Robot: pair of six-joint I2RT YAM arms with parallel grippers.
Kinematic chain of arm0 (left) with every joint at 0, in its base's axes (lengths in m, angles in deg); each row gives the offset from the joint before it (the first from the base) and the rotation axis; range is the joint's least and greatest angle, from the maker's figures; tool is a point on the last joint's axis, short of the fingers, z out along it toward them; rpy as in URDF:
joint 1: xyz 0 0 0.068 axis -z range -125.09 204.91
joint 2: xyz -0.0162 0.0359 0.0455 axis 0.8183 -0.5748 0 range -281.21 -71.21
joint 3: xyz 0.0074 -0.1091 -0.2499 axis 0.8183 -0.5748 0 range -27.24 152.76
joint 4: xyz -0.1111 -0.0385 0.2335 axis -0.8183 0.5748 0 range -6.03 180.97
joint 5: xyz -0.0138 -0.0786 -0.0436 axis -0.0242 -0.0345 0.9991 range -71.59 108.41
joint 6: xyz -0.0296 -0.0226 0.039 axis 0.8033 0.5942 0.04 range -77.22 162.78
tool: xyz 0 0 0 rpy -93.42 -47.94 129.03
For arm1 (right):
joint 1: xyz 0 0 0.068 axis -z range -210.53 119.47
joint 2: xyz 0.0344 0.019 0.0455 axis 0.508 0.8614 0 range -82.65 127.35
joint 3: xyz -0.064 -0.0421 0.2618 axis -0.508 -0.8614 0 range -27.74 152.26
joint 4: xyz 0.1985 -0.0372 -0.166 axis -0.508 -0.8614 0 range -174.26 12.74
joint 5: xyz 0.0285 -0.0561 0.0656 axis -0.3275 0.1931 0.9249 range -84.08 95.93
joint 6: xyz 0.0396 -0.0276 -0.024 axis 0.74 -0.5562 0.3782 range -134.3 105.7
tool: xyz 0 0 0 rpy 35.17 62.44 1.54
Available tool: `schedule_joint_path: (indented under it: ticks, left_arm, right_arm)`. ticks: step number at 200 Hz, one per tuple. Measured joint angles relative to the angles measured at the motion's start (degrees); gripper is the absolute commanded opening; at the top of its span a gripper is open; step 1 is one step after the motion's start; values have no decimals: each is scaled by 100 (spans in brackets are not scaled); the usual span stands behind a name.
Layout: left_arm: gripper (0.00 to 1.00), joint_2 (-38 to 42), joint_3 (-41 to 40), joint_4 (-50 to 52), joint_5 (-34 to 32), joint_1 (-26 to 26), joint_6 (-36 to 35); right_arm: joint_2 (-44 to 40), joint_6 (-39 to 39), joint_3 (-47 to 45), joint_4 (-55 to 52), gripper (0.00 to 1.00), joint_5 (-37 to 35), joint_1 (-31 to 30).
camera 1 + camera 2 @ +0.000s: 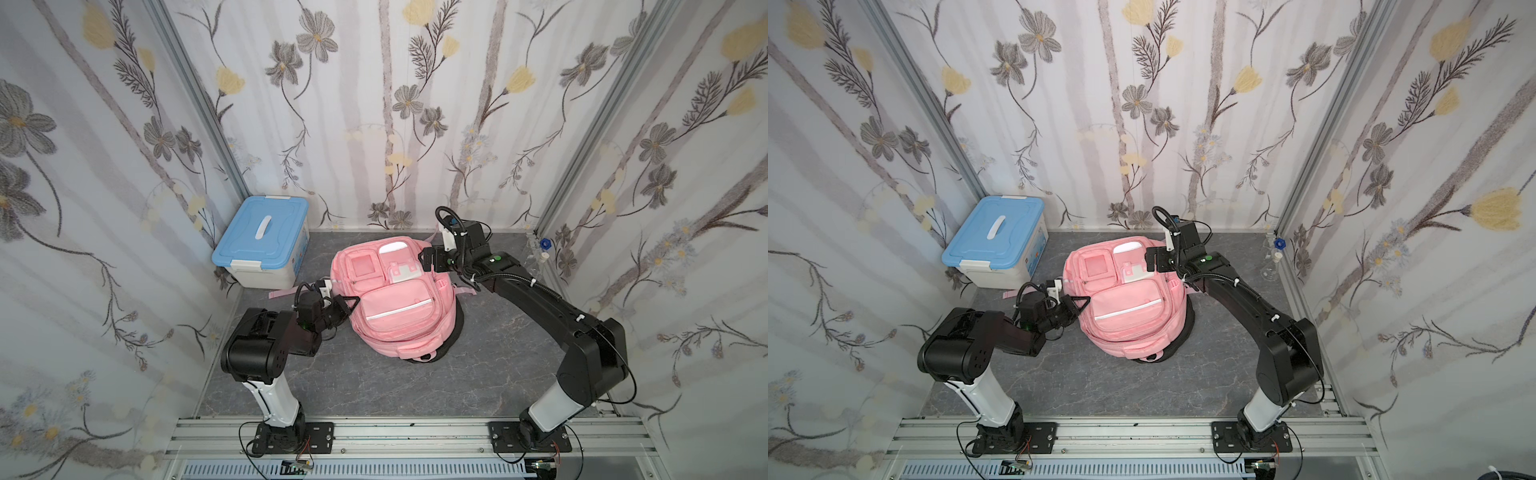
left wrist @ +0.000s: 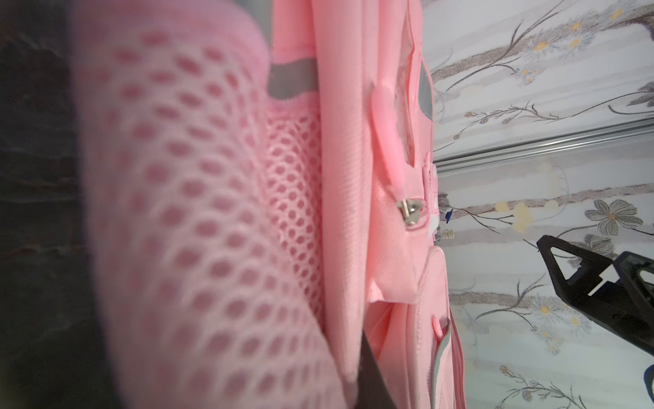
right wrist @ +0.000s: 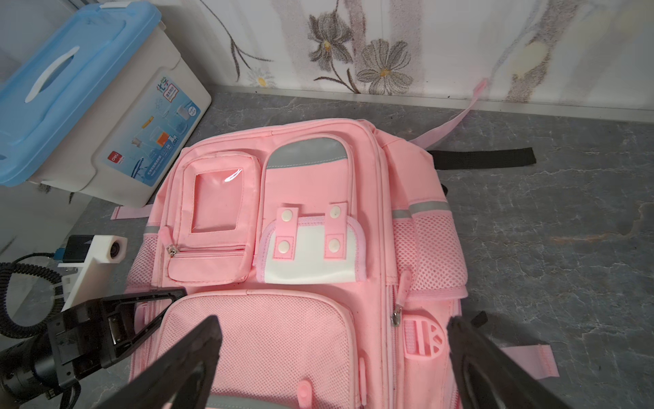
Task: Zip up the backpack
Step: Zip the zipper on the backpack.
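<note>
left arm (image 1: pixel 266 336) low beside backpack (image 1: pixel 395 316), right arm (image 1: pixel 536 299) above.

Looks like a robotics lab booth: wallpaper panels (image 1: pixel 374 124) in aluminium framing (image 1: pixel 200 104), left arm (image 1: pixel 257 349) and right arm (image 1: pixel 540 303) bolted to a rail (image 1: pixel 407 432).

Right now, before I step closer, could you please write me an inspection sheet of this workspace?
Surface: grey marbled table; no spill seen.
Job's things: pink backpack lies flat, front up; a silver zipper slider shows on its side.
Clutter: box with a blue lid, far left corner; small bottle, far right corner.
Grippers: left gripper at the backpack's left edge, jaws nearly together, its fabric between them; right gripper open above its far right part.
Cables: black hose loops at each wrist, not caught on anything seen.
Surroundings: flowered walls on three sides; metal rail in front.
</note>
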State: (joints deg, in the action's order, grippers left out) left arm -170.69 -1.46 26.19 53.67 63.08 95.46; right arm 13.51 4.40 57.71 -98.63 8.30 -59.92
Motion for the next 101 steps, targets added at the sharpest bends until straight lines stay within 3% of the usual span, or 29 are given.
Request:
schedule_joint_path:
  ticks: [11, 67, 101]
  left_arm:
    - [0, 184, -26, 179, -42, 28, -33]
    - [0, 927, -52, 892, -136, 116, -273]
    - [0, 1088, -52, 1054, -168, 144, -278]
  right_arm:
    - [273, -79, 369, -177, 98, 0, -160]
    - [2037, -643, 2830, -1259, 73, -105, -1005]
    - [2599, -949, 3679, -1788, 72, -13, -1165]
